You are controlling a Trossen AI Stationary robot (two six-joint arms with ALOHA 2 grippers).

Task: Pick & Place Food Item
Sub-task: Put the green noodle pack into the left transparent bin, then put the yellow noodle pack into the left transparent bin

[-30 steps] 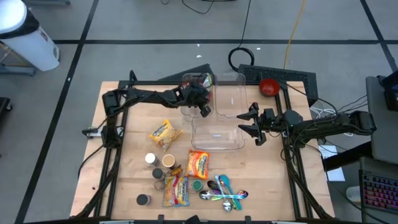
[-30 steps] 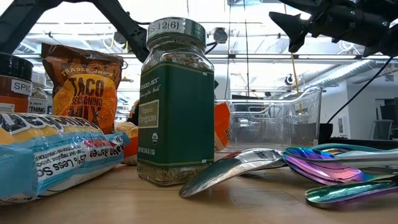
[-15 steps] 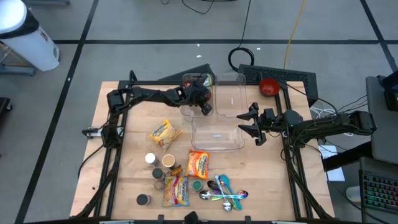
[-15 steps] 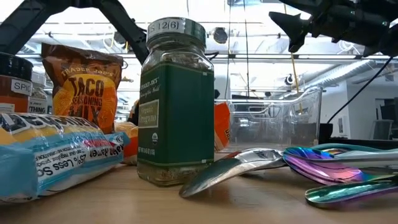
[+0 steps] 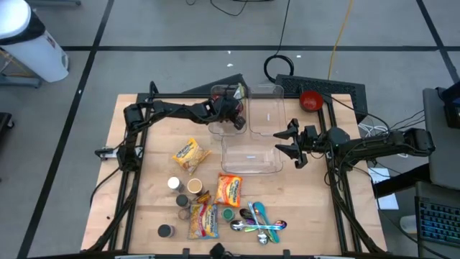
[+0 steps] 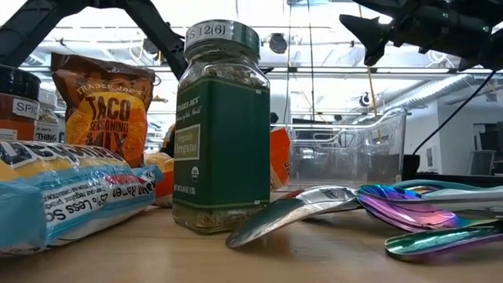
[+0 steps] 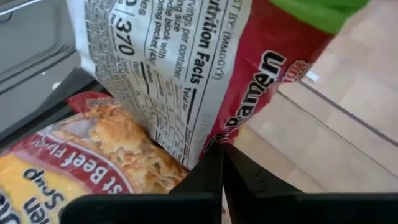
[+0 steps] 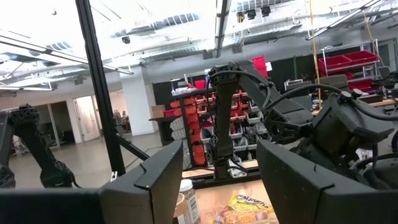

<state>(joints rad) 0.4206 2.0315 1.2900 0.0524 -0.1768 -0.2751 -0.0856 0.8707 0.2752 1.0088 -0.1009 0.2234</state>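
Left gripper was clamped on a ramen packet hanging from it, directly over the clear bin; right gripper waited apart beside the bin.

Left hand clamped — right hand agape

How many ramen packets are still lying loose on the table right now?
3: one ramen packet left of the clear bin, one just below the bin, one near the front edge. Another is gripped by the left gripper.
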